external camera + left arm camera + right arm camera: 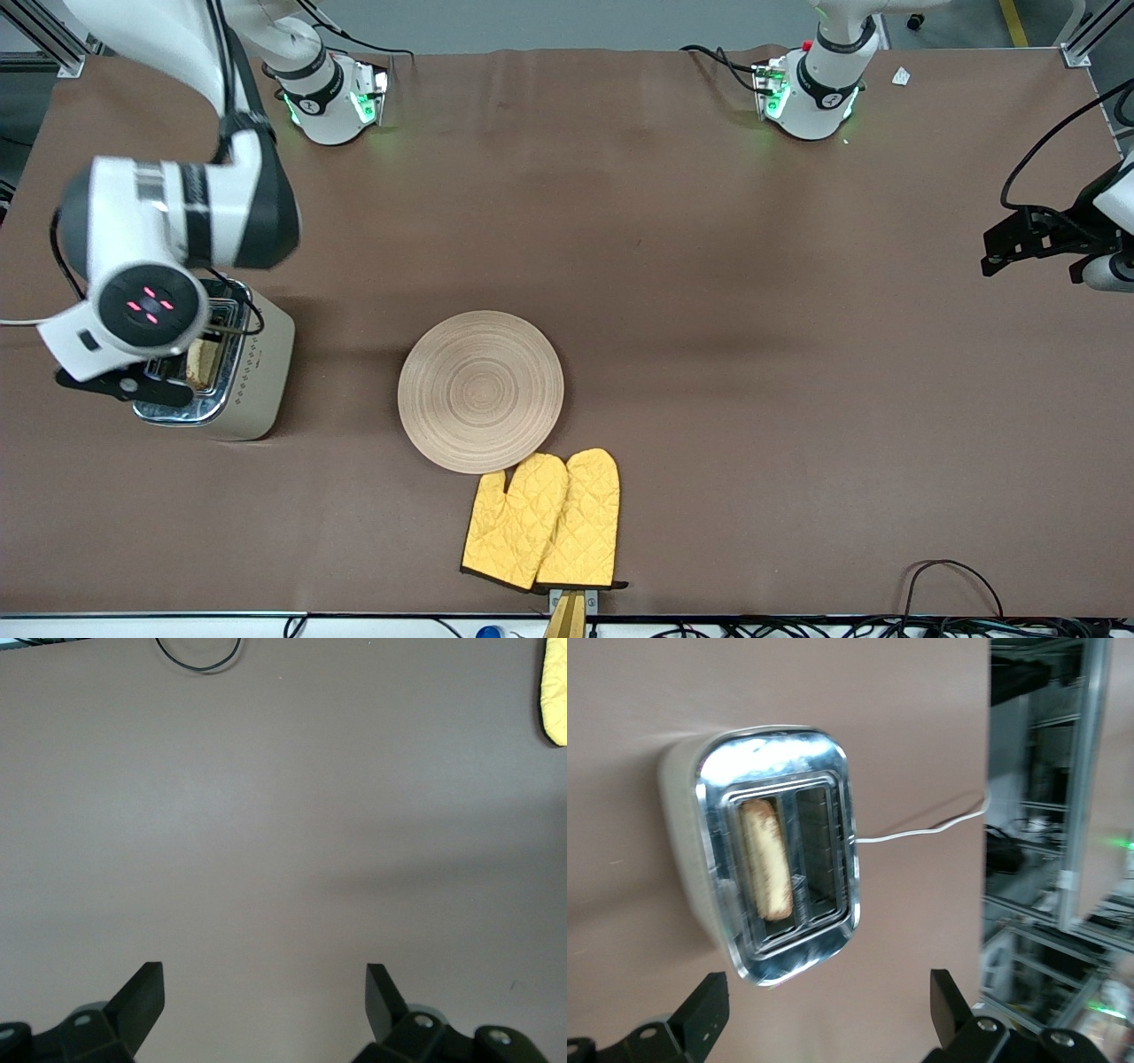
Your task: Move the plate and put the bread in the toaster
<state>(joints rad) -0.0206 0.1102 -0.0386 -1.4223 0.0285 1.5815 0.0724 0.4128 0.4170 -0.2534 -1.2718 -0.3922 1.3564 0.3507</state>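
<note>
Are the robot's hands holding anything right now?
No, nothing. The right gripper hangs open over the toaster, where the bread already sits in a slot. The left gripper waits open over bare table.

1. Light tan wooden plate point(480, 391), ringed with fine concentric grooves.
2. Toaster point(252, 377): shiny chrome top, cream-beige sides with a small row of dots, white cord point(921, 830).
3. Bread point(765, 858) in one slot: golden brown, darker along the crust.
4. Bright yellow oven mitts point(542, 521), quilted in a diamond pattern, edged in dark trim.
5. Plain brown tablecloth point(753, 354) across the table.
6. White arms with black joints; green lights at both bases, red marks on the right arm's round cap.
7. Black fingers on left gripper point(264, 1001) and right gripper point(830, 1008).
</note>
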